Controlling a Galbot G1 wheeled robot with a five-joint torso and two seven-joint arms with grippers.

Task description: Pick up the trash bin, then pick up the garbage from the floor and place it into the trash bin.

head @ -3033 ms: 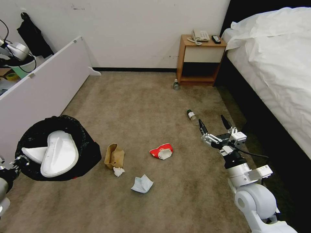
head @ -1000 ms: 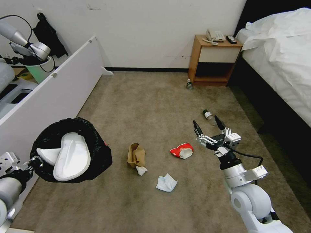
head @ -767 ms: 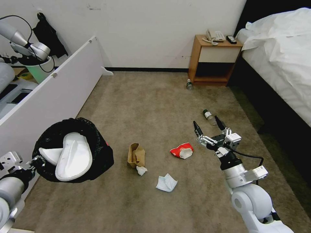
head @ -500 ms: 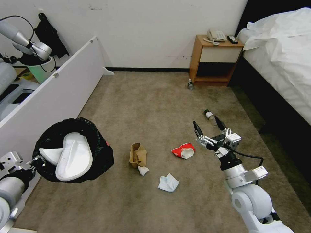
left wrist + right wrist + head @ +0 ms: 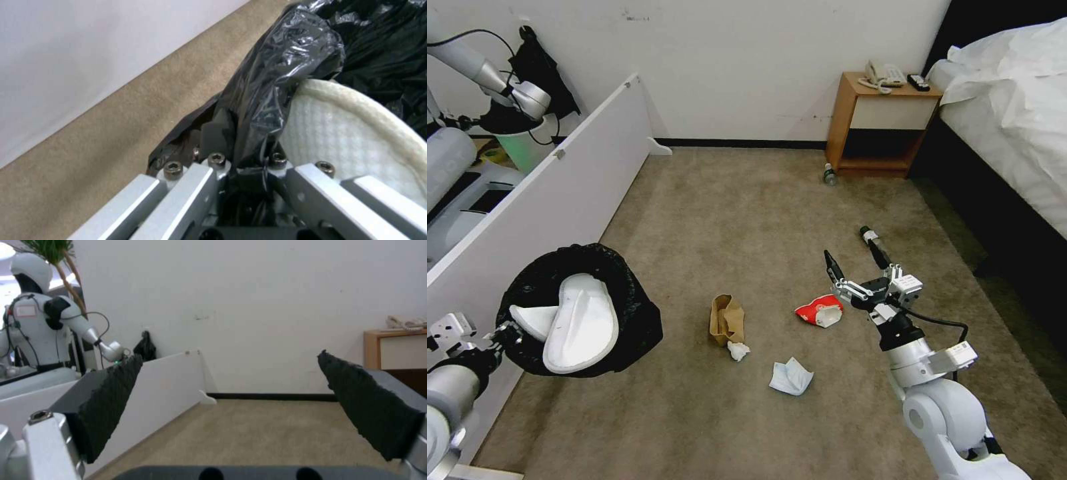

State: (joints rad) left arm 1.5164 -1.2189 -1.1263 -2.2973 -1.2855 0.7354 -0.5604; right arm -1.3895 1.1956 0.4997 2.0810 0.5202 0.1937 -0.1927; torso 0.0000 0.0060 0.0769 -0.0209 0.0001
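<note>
Heads-up: your view has slid left; nothing in the right gripper. Right gripper [image 5: 856, 260] still hangs spread above the red wrapper [image 5: 819, 311], left gripper [image 5: 240, 166] pinching the trash bin [image 5: 627, 313].

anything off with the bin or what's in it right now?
Yes. The trash bin hangs tilted, held off the floor by the left gripper, shut on its bag-covered rim. Two white slippers stick up out of the opening rather than sitting down inside. The right gripper is open above the carpet.

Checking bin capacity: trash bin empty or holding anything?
Holding: two white slippers fill the trash bin, gripped at its rim by the left end effector.
</note>
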